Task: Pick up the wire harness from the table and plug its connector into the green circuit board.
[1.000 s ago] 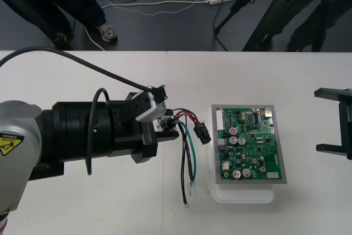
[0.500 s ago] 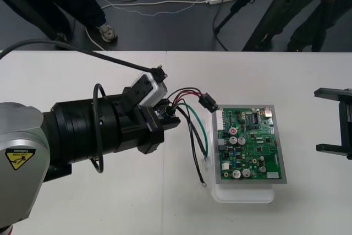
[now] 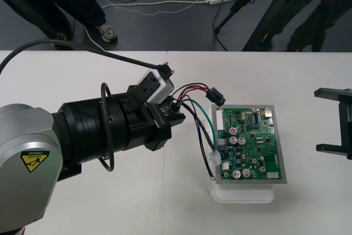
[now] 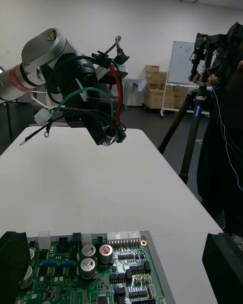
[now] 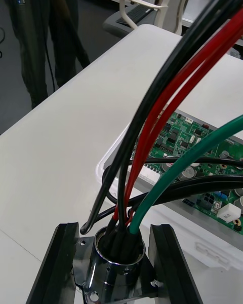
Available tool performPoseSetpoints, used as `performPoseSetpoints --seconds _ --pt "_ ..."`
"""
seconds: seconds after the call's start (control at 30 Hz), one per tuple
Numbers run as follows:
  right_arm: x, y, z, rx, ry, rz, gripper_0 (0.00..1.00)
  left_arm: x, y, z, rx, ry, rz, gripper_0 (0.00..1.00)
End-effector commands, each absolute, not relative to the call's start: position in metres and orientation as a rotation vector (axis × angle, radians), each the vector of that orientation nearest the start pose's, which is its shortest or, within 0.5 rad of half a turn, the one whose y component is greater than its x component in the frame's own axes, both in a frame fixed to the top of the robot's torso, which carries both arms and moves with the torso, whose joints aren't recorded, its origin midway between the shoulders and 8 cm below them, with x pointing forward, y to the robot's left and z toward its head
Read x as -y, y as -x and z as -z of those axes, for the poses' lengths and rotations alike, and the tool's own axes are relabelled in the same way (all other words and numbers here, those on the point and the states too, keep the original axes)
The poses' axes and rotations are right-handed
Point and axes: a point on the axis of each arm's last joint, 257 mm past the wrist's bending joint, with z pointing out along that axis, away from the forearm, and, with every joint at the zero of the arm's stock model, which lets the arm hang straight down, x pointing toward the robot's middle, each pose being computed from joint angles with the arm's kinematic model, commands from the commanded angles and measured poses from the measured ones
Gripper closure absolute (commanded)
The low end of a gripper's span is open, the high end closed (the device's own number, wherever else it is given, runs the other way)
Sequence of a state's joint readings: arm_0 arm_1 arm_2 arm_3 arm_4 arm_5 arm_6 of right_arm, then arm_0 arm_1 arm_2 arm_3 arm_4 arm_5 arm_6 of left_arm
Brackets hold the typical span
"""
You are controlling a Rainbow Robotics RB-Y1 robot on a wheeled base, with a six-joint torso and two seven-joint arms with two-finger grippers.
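Observation:
My left gripper (image 3: 176,113) hovers just left of the green circuit board (image 3: 250,144), shut on the wire harness. In the left wrist view its black fingers (image 5: 61,263) clamp the round metal socket (image 5: 117,253), from which red, black and green wires (image 5: 202,81) rise. The black plug (image 3: 214,96) hangs free in the air off the board's far left corner, not in the board. A white end piece (image 3: 216,158) and a black lead dangle over the board's left edge. My right gripper (image 3: 317,120) waits open at the table's right edge.
The board sits on a white base (image 3: 242,193) right of the table's middle. In the right wrist view the board (image 4: 101,278) lies between that arm's fingers (image 4: 12,263), with the left gripper and harness (image 4: 109,131) beyond it.
My left arm has shifted the harness slightly right toward the board. The plug moved from beside the board's left edge to off its far left corner. The right arm stayed put.

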State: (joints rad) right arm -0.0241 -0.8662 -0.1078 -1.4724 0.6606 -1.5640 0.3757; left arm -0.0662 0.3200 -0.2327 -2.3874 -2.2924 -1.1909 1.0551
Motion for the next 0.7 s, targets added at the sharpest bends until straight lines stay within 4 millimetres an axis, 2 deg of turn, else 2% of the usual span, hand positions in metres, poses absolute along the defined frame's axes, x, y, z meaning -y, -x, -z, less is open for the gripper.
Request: performPoseSetpoints --seconds 0.03,0.37,0.7 --pt "0.229 -0.322 0.080 -0.927 1.269 -0.827 0.00 0.012 -0.359 0.094 -1.560 -1.065 0.509 1.00" --pt "0.224 -0.317 0.081 -0.938 1.284 -0.850 0.00 0.012 -0.360 0.093 -1.565 -1.057 0.515 1.00" --pt "0.204 -0.282 0.081 -0.921 1.325 -0.927 0.00 0.012 -0.360 0.093 -1.568 -1.052 0.519 1.00"
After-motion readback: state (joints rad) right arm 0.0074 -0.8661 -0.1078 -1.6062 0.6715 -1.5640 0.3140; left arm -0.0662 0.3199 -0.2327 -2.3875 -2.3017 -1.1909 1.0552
